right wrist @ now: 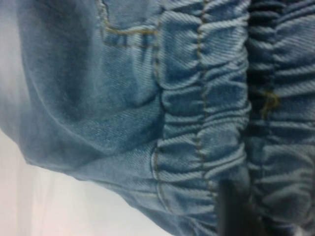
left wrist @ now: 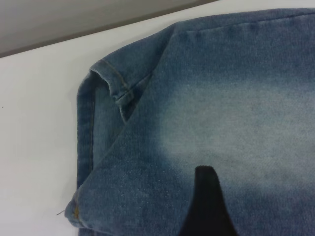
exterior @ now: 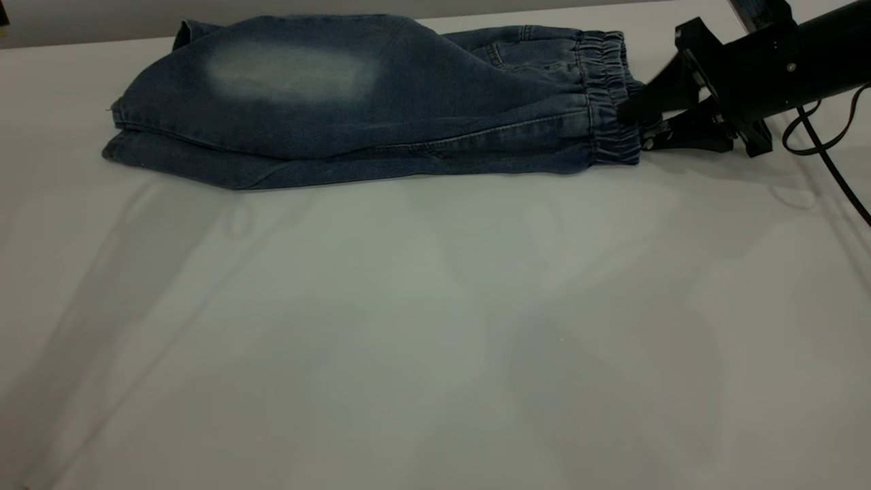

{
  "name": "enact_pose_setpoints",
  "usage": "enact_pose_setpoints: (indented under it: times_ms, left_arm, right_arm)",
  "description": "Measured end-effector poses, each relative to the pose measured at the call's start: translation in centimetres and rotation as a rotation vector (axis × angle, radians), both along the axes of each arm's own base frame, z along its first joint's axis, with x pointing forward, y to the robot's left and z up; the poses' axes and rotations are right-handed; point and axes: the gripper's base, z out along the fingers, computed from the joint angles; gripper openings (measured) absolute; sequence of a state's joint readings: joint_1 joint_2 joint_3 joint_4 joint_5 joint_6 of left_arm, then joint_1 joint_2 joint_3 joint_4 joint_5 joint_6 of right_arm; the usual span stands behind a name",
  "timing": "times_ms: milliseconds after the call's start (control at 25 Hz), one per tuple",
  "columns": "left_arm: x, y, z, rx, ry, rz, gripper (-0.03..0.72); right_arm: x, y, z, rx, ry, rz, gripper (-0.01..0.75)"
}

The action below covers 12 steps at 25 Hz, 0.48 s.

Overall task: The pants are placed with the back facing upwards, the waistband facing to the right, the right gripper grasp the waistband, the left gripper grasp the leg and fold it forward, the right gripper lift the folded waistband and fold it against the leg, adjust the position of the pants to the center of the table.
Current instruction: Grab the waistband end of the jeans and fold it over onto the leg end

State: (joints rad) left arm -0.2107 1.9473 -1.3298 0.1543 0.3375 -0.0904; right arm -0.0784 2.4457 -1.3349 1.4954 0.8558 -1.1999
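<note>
The blue denim pants lie folded lengthwise along the far part of the white table, legs to the left. Their elastic waistband points right. My right gripper reaches in from the right and is closing on the waistband's edge. In the right wrist view one dark finger presses on the gathered waistband. My left gripper is outside the exterior view. It hovers open over the faded patch of the leg, with one dark fingertip showing at the bottom of the left wrist view.
The right arm's black cable trails over the table at the far right. The table's far edge runs just behind the pants. Bare white tabletop stretches in front of the pants.
</note>
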Motion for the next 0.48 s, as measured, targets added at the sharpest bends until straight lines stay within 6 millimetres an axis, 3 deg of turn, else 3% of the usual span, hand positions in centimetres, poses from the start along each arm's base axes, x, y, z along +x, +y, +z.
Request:
enact_pose_setpoints:
  times_ms: [80,200,480]
  left_arm:
    - [0.01,0.00,0.01,0.000,-0.001,0.000,0.477]
    - [0.01,0.00,0.01,0.000,-0.001,0.000,0.477]
    - [-0.11,0.01,-0.09,0.005,0.015,0.001,0.477]
  right_arm:
    - [-0.02,0.00,-0.05,-0.005,-0.008,0.008,0.120]
    - [-0.02,0.01,-0.04,-0.003,-0.008,0.009,0.038]
    - [0.15,-0.04,0.77,-0.002,-0.025,0.010,0.032]
